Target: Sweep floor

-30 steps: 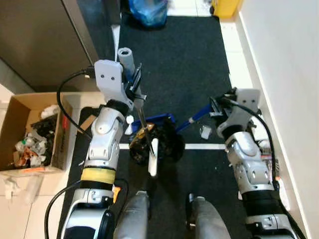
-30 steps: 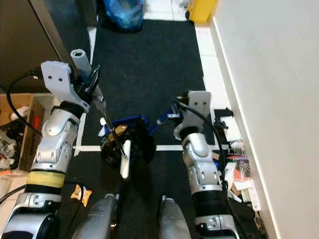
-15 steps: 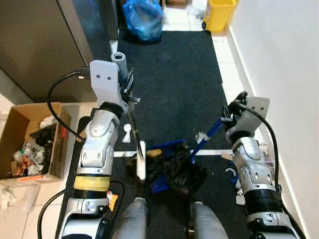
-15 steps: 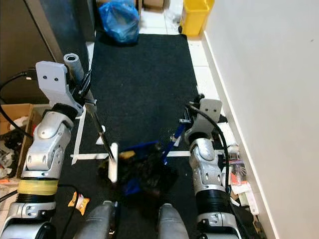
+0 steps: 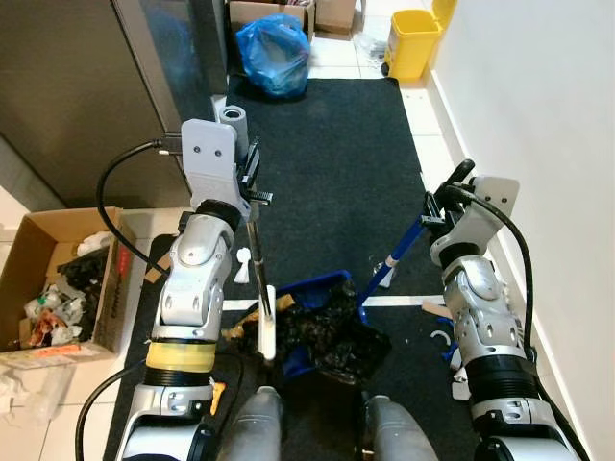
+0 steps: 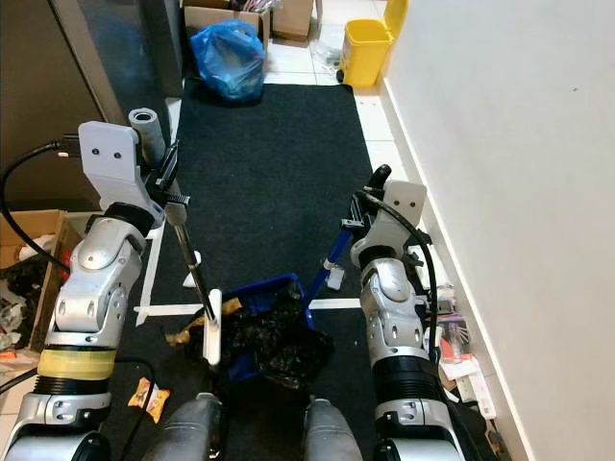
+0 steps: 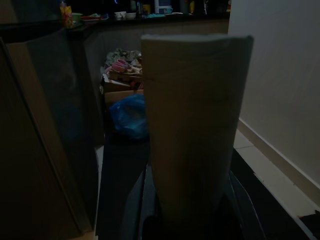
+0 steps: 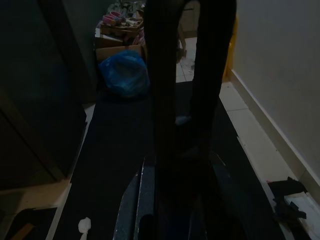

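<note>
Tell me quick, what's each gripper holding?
Left gripper: closed on the broom.
Right gripper: closed on the dustpan handle.

A blue dustpan [image 5: 312,293] on a black mat [image 5: 336,144], with a blue bag [image 5: 276,43] and yellow bin [image 5: 413,38] beyond.

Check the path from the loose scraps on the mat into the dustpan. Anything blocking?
Nothing visible blocks it. The scraps lie on the black mat beside the blue dustpan, already heaped with dark debris. The left pincer holds the brush right at them; the right pincer holds the dustpan handle.
</note>
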Robot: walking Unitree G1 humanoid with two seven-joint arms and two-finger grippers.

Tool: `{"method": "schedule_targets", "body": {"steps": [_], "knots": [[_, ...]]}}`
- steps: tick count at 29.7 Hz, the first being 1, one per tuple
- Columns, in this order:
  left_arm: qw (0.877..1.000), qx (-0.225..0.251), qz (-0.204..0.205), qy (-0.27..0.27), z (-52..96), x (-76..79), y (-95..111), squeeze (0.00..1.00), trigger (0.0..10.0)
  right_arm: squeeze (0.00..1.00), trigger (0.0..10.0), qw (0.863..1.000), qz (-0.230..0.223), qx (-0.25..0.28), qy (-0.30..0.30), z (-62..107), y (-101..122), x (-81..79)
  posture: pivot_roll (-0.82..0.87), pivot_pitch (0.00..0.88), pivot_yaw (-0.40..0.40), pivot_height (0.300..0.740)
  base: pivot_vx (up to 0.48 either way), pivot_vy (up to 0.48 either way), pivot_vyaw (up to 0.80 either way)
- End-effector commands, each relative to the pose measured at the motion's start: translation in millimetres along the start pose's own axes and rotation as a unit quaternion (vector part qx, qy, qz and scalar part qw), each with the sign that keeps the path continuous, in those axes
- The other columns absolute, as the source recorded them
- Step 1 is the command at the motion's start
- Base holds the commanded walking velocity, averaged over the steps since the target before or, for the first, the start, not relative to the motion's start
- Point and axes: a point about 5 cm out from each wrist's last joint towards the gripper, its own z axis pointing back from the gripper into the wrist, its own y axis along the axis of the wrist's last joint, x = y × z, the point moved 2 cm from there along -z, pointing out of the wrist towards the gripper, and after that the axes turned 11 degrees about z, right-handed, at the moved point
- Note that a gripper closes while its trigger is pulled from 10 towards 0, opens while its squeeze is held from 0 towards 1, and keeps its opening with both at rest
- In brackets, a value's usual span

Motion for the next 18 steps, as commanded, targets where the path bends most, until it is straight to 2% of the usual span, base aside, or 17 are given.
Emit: {"method": "schedule_targets", "body": {"steps": [1,4,6,7,9,10,16,18], "knots": [[1.0,0.027,-0.011,0.005,0.9,3.1,10,0.0,10.0,0.0,10.0,0.999,-0.009,0.033,0.007,-0.8,13,-2.5,0.13,0.092,-0.034,0.74,0.0,0.0,0.0],[0.999,0.04,0.01,0.019,-0.8,3.1,17,0.0,10.0,0.0,10.0,0.999,0.008,0.048,0.011,-2.0,18,-6.4,0.13,0.092,-0.035,0.74,0.0,0.0,0.0],[0.997,0.055,0.04,0.027,-2.9,3.3,25,0.0,10.0,0.0,10.0,0.998,0.023,0.064,0.011,-3.2,25,-8.9,0.13,0.091,-0.039,0.74,0.0,0.0,0.0],[0.997,0.055,0.04,0.027,-2.9,3.3,25,0.0,10.0,0.0,10.0,0.998,0.023,0.064,0.011,-3.2,25,-8.9,0.13,0.091,-0.039,0.74,0.0,0.0,0.0],[0.995,0.074,0.058,0.022,-6.1,7.6,37,0.0,10.0,0.0,10.0,0.997,0.029,0.076,0.009,-4.4,30,-10.4,0.13,0.092,-0.042,0.74,0.0,0.0,0.0],[0.993,0.09,0.07,0.008,-9.6,14.8,49,0.0,10.0,0.0,10.0,0.996,0.036,0.087,0.009,-5.6,37,-12.4,0.13,0.092,-0.042,0.74,0.0,0.0,0.0],[0.991,0.102,0.082,-0.005,-12.9,22.2,59,0.0,10.0,0.0,10.0,0.994,0.039,0.099,0.007,-6.9,46,-13.3,0.13,0.092,-0.042,0.74,0.0,0.0,0.0],[0.99,0.116,0.081,-0.015,-15.4,27.1,69,0.0,10.0,0.0,10.0,0.993,0.032,0.114,0.0,-8.8,59,-12.3,0.14,0.088,-0.042,0.74,0.0,0.0,0.0]]}}
